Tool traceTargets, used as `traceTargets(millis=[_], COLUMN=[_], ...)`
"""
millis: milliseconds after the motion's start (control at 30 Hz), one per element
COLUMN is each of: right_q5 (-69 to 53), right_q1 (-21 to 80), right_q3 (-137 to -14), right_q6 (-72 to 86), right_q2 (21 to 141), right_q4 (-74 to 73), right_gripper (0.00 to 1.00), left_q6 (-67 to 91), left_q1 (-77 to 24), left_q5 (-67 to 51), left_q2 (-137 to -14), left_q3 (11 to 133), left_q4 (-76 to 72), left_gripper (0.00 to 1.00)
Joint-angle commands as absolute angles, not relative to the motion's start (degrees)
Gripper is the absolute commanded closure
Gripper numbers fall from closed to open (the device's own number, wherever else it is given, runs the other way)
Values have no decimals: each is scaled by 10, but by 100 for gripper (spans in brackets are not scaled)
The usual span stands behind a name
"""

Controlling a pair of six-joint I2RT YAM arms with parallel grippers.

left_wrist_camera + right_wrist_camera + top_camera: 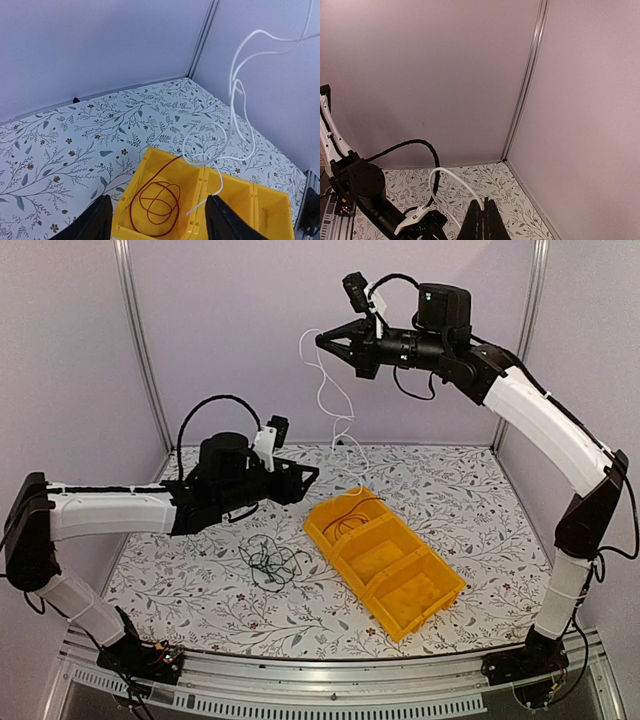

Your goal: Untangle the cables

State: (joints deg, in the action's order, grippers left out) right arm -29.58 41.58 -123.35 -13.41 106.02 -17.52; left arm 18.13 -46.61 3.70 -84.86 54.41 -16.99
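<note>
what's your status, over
Left gripper open. Right gripper shut on thin white cable, held high. Dark cable tangle on table; reddish-brown cable coiled in yellow plastic bin.

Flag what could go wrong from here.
1. The white cable hanging from the shut right gripper hangs free above the yellow bin with the coiled reddish-brown cable; lowering it could tangle it with that coil.
2. The open left gripper, aimed at the hanging white cable, might pinch two of its loops together.
</note>
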Motion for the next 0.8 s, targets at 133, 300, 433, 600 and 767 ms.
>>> traceTargets(millis=[133,300,433,600,767], right_q5=[-311,-315,-314,-312,-299], right_q1=[425,431,437,444,445], right_q3=[-1249,-1262,-1265,-1266,-1269], right_q6=[-108,-102,-100,-98,-103], right_q2=[1070,1079,1084,1085,1085], right_q4=[-164,-163,-161,-160,-158], right_gripper=[100,100,100,100,100], left_q6=[140,113,122,122,142], left_q1=[-472,-470,-455,-446,-445], left_q5=[14,73,87,70,65], left_q2=[-928,-971,-971,-962,-937], left_q3=[586,628,624,598,538], left_q4=[-291,-292,-307,-313,-330], left_gripper=[37,38,40,71,100])
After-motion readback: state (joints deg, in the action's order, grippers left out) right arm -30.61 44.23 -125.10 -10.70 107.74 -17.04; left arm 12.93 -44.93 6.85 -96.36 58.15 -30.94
